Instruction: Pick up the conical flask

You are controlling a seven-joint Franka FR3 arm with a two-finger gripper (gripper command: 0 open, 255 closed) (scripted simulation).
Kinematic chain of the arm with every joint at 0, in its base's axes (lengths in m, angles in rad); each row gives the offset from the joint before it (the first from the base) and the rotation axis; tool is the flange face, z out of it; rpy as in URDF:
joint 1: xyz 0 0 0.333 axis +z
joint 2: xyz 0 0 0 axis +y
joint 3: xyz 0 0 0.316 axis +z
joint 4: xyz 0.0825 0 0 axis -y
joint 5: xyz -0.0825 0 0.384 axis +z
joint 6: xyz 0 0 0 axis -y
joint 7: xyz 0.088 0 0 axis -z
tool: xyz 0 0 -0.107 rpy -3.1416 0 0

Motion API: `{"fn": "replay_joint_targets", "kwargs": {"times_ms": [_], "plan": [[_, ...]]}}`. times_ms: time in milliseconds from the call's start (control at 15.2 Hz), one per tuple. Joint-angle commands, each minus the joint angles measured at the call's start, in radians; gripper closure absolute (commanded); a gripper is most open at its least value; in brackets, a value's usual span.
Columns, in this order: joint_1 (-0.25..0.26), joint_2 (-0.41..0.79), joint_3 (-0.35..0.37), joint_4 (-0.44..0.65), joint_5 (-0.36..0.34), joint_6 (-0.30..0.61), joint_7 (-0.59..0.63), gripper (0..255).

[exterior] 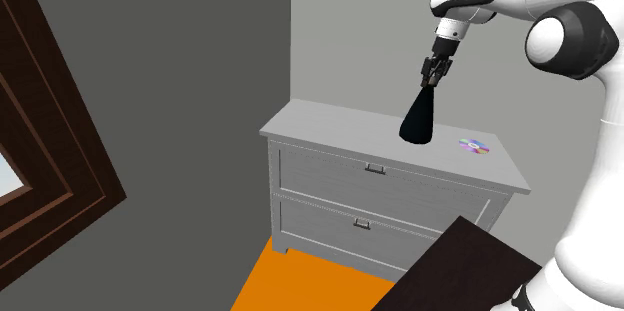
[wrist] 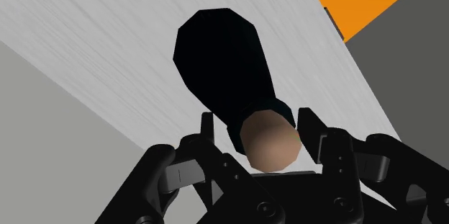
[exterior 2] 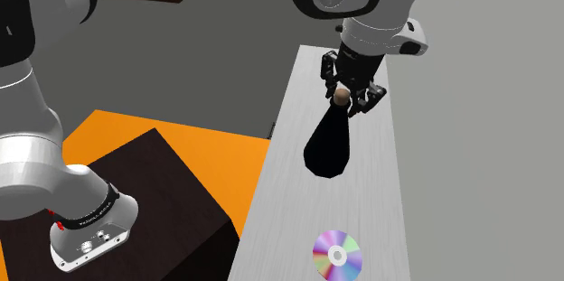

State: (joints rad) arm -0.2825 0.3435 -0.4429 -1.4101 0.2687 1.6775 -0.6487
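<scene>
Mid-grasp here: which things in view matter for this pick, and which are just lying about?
In the job:
black conical flask with tan stopper
gripper, fingers either side of the flask's neck

Lying about:
shiny disc on the grey dresser
dark box stand
orange floor

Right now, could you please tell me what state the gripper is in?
Gripper: closed, with its fingers on either side of the neck of the black conical flask, clasping it.
</scene>
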Motion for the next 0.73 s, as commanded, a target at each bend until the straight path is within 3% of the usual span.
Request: {"fn": "replay_joint_targets", "kwargs": {"times_ms": [0, 660], "plan": [[-0.003, -0.001, -0.001, 0.031, 0.0, -0.029, 0.005, 255], [-0.029, 0.03, -0.002, 0.199, 0.011, -0.167, 0.019, 255]]}}
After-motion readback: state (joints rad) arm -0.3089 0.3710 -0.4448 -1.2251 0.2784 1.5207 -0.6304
